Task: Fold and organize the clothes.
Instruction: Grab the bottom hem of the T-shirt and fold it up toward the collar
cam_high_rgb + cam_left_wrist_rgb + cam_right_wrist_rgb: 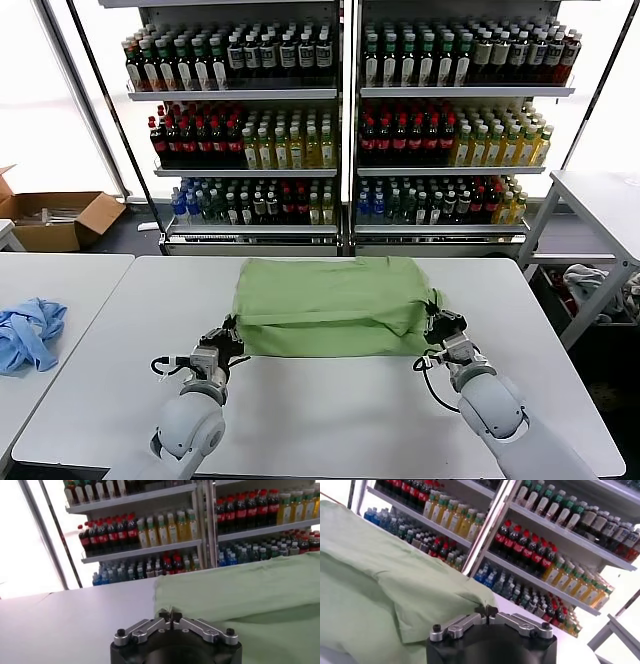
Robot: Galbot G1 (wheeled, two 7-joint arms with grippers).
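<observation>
Both grippers sit at opposite sides of the shirt (333, 305), which lies folded into a rough rectangle on the middle of the white table (330, 420), in front of the drink shelves (345, 120). At the shirt's left side, the left gripper (228, 340) has its jaws clenched; its wrist view shows the fingertips pressed together right at the hem, but whether any cloth is pinched between them I cannot tell. At the right side, the right gripper (437, 325) is likewise clenched, its tips meeting where a fold of green fabric ends (a pinch on that fold looks likely, though it is not certain).

Judging by the layout, a fold is in hand, with both sides addressed at once. Next, the arms would probably need to open their grippers and let go of the folded layer, leaving it where it is. A blue garment (28, 335) lies apart on the left table.
</observation>
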